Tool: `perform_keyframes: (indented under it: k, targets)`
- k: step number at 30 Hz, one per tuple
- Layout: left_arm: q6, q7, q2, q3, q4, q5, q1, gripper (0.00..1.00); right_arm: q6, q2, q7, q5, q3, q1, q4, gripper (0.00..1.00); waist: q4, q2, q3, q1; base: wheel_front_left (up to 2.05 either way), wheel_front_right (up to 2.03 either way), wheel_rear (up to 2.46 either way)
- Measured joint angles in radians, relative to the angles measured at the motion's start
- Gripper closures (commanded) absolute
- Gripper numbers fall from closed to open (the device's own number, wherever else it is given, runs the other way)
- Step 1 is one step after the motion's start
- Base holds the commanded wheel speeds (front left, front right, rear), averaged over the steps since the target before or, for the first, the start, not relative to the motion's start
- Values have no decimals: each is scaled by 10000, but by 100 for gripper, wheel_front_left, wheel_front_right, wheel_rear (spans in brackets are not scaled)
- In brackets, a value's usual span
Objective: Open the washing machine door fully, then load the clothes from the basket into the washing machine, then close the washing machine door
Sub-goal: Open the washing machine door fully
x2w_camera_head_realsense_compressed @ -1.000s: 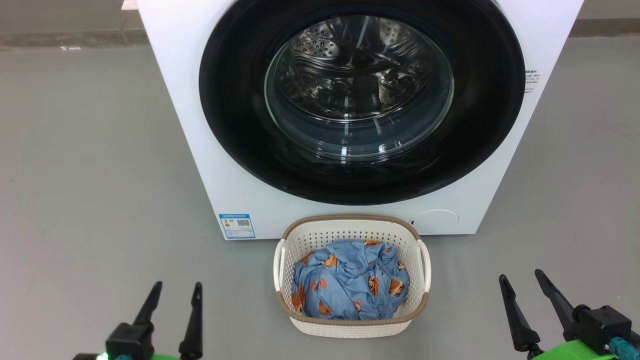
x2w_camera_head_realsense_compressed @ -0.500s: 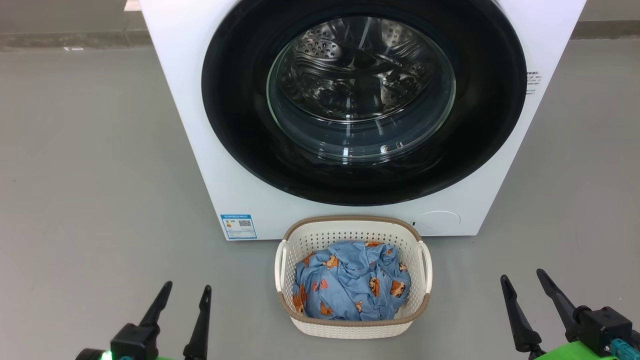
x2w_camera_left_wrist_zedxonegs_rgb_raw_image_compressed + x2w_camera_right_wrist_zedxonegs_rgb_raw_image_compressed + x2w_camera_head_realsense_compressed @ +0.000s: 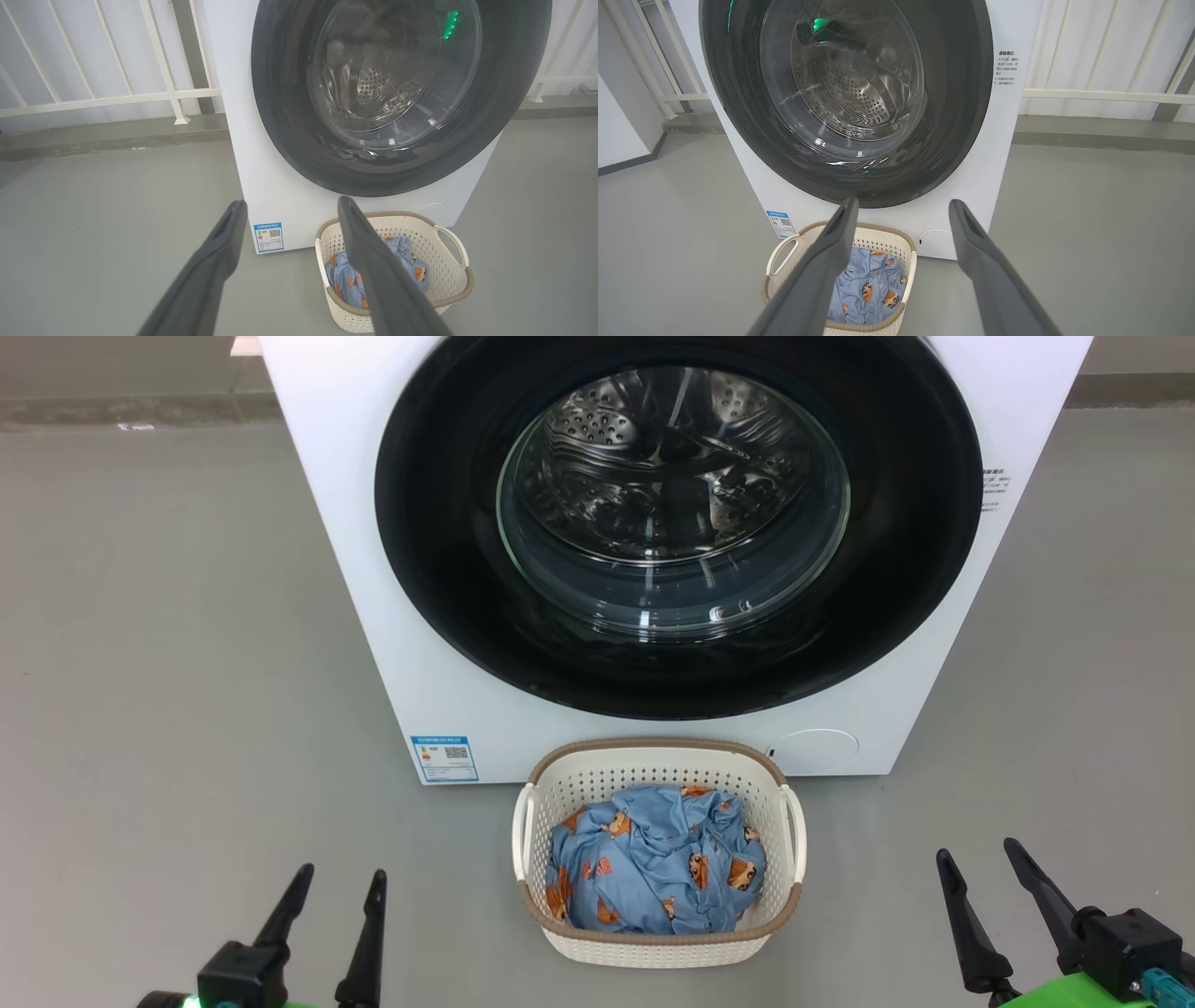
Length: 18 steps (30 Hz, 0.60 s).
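Grey, smooth floor (image 3: pixel 168 616) stretches across the room and carries everything here. On it stands a big white box-shaped front-loading washing machine (image 3: pixel 345 523), squarely facing the robot, which puts its front within reach of both arms. Its large round glossy black washing machine door (image 3: pixel 439 569), with a clear bulging glass porthole (image 3: pixel 672 504) at the centre, lies flush against the machine front, shut. A perforated steel drum shows through the glass. The first step, opening the door, looks not yet begun.

A small cream-white perforated plastic basket (image 3: pixel 653 947) with a brown woven-look rim sits on the floor just in front of the machine, below the door. It was probably placed there to keep the lift from basket to drum short. Crumpled in a heap inside it lie the clothes (image 3: pixel 653 868), soft light-blue fabric printed with orange-brown bears.

The left gripper (image 3: pixel 341 873) hovers low to the robot's left of the basket and the right gripper (image 3: pixel 977 849) to its right, both well apart from it. Each has its two long dark fingers spread and released, grasping nothing and pointing toward the machine. A small blue sticker (image 3: pixel 444 758) marks the machine's lower left corner.
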Motion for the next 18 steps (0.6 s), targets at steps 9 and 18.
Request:
perform_keyframes:
  k: [9,18]
  targets:
    - [0,0,21,-92,63,-82,-1,0,0,29,0,0,-10,1,-21,0,-30,0,26,0,18,18,-36]
    - [0,0,36,-84,-21,-105,-2,0,0,27,0,2,13,0,-19,0,-66,0,104,0,93,93,-186]
